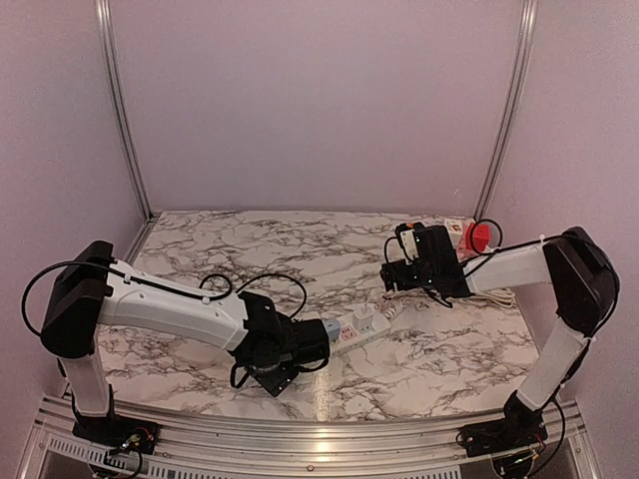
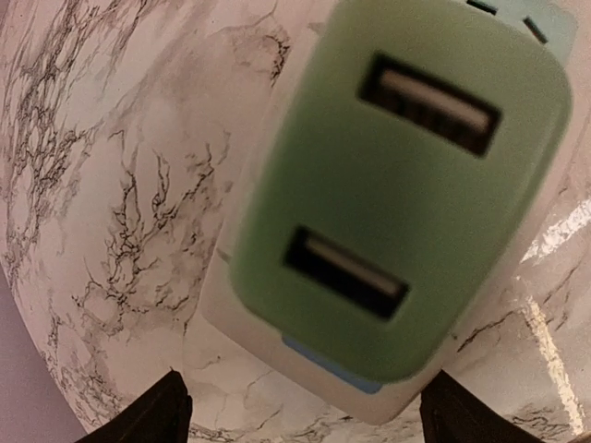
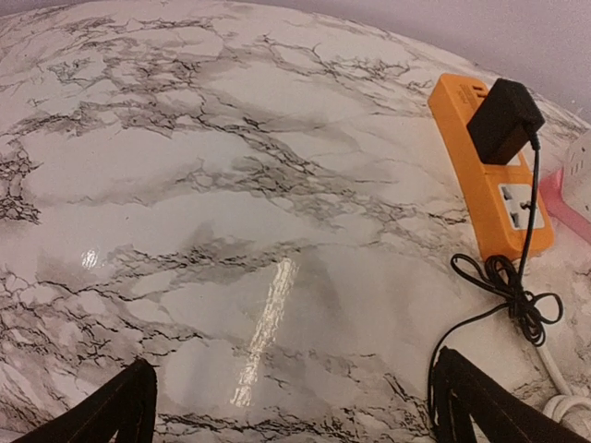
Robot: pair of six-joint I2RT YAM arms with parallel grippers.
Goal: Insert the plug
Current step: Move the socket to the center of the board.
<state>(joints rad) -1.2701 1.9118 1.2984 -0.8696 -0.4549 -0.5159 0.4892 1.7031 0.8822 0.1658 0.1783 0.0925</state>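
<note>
Green-ended white plastic power strip (image 2: 397, 212) looms just ahead of the left gripper (image 2: 303, 406), spread wide, while the right gripper (image 3: 294, 388), also spread, hangs apart from the boxy black plug (image 3: 503, 120) on the orange plastic power strip (image 3: 476, 185), where a careless reach could snag its knotted black cord (image 3: 519, 300).

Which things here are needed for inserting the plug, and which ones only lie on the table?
Likely for the job: black adapter, its black cable, orange power strip, green-faced strip.
Only lying about: red object, pink-edged strip.
</note>
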